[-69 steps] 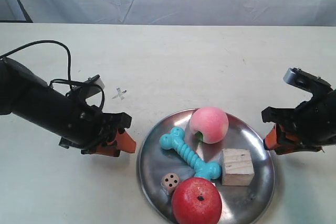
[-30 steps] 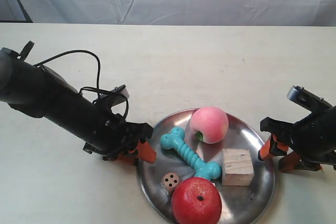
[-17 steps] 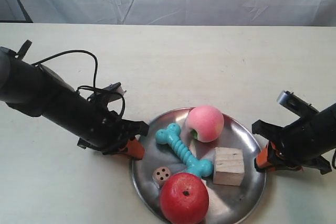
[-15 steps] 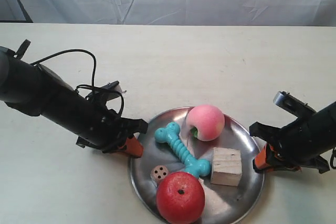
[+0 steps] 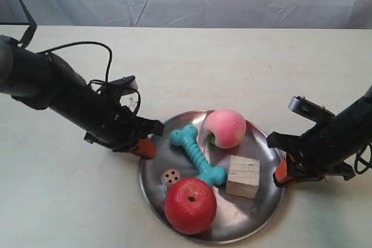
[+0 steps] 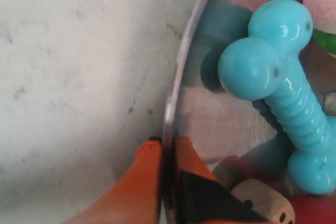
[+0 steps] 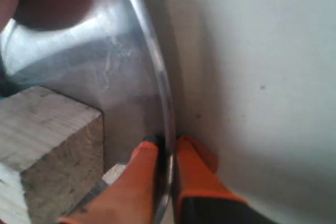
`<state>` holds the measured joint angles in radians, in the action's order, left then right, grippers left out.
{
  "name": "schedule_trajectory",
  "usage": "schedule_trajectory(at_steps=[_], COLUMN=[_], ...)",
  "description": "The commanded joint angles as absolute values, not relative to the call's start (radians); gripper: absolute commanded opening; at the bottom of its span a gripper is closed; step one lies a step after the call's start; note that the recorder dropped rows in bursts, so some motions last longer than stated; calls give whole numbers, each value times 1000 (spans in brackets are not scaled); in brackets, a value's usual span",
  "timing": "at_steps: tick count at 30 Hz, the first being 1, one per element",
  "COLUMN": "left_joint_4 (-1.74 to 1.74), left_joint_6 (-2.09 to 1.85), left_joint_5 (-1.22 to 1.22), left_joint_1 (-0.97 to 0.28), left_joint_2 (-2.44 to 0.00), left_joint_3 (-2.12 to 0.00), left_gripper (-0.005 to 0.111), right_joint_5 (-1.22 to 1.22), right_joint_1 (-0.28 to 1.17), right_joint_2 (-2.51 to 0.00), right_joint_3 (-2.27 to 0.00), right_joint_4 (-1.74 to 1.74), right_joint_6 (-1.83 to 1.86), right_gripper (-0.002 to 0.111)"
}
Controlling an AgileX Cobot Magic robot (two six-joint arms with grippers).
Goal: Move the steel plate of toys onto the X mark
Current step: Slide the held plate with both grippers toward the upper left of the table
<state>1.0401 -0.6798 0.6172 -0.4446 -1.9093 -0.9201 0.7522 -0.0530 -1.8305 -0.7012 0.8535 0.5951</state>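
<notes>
Although the left gripper and right gripper each pinch the plate by its rim, the plate and its toys sit between the arms. No X mark shows, so delivery seems unfinished.

Between your left fingers, note the steel plate: polished, mirror-glossy metal. Beside them the bone is glossy, ridged plastic; next to your right fingers the cube is rough, matt bare wood.
</notes>
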Motion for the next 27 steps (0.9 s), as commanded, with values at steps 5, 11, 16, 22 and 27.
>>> schedule_trajectory(at_steps=[5, 11, 16, 22, 27], left_joint_4=[815, 814, 810, 764, 675], left_joint_6=[-446, -443, -440, -444, -413], left_joint_5=[682, 696, 674, 607, 527], left_joint_1=[-407, -269, -167, -109, -72], left_joint_2=[-1882, -1882, -1882, -1884, -1915], left_joint_3=[-1095, -1155, -1200, -1228, -1228], left_gripper=[0, 0, 0, 0, 0], right_joint_5=[840, 849, 861, 884, 917], right_joint_1=[-22, 37, 107, 174, 208], right_joint_2=[-1849, -1868, -1938, -2054, -2157], right_joint_3=[-880, -1039, -1205, -1408, -1578], right_joint_4=[879, 816, 793, 782, 745], right_joint_6=[514, 397, 321, 242, 178], right_gripper=[1, 1, 1, 1, 1])
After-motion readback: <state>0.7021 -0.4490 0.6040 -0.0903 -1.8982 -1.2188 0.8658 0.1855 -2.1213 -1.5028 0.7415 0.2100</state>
